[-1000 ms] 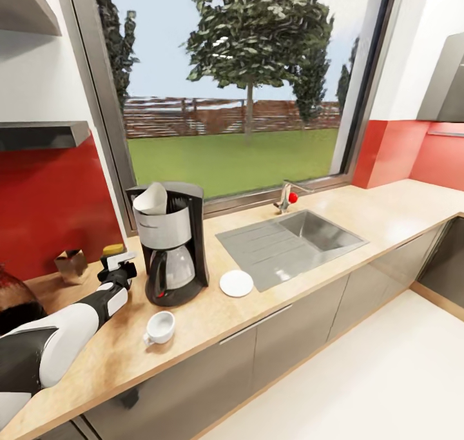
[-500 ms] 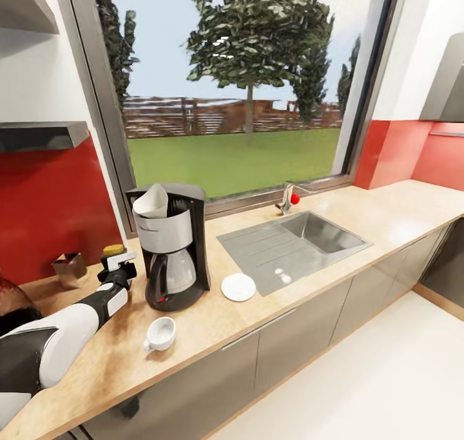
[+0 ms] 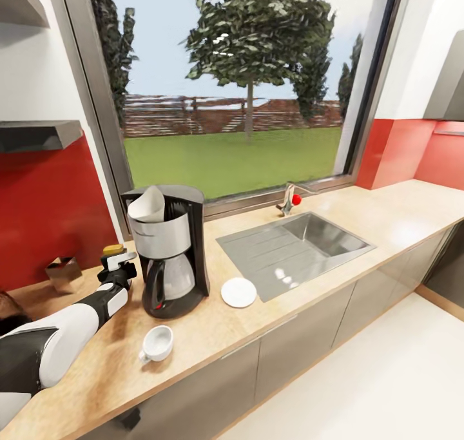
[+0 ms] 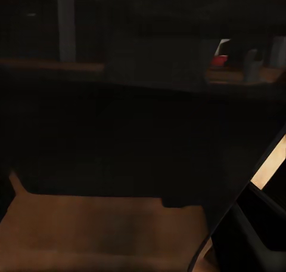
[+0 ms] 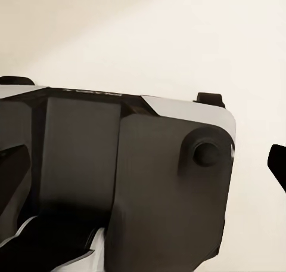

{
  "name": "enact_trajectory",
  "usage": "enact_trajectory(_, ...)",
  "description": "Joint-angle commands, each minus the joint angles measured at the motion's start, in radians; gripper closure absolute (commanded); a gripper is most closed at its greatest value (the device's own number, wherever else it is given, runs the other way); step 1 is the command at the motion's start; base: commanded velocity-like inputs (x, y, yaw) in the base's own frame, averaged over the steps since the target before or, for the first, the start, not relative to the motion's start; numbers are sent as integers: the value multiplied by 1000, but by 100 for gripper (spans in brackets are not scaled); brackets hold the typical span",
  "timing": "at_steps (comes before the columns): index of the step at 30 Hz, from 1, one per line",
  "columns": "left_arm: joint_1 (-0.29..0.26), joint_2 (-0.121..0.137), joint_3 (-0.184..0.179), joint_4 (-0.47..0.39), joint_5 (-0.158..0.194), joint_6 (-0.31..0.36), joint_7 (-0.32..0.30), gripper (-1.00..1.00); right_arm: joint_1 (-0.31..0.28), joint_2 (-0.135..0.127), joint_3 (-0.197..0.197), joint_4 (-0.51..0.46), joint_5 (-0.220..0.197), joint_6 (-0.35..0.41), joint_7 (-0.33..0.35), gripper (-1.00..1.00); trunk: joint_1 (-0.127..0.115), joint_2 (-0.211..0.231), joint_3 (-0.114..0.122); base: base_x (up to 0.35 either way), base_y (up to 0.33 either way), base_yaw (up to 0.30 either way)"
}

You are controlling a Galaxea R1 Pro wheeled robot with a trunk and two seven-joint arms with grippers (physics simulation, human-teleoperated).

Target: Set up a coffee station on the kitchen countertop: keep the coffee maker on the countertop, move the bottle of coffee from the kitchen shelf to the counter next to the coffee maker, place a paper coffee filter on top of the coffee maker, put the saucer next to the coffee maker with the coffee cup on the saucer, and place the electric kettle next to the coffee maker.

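A light wooden countertop (image 3: 386, 218) is seen running beneath the window. A black coffee maker (image 3: 169, 250) is stood on it at the left, with a white saucer (image 3: 238, 292) laid just beside it and a white coffee cup (image 3: 156, 343) set nearer the front edge, apart from the saucer. A steel sink (image 3: 293, 243) is set into the surface, and a small metal container (image 3: 64, 274) is placed by the red wall.

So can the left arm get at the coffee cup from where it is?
Probably yes. The coffee cup sits alone on open countertop in front of the coffee maker, and the left tool hangs just beyond it with nothing between.
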Motion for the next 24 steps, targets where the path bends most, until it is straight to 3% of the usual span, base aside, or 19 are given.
enact_trajectory(1,-1,0,7,1,1,-4,-3,100,-2,0,2,2,2,-1,2,-100,0,-2,-3,0,0,0)
enact_trajectory(12,0,0,7,2,3,-4,-3,100,-2,0,2,2,2,-1,2,-100,43,-79,-55,0,0,0)
enact_trajectory(16,4,0,8,2,2,-4,-3,100,-2,0,2,2,2,-1,2,-100,43,-79,-62,0,0,0)
enact_trajectory(24,10,0,7,3,3,-23,-3,100,-2,0,2,2,4,-1,2,-100,66,-121,-84,0,0,0)
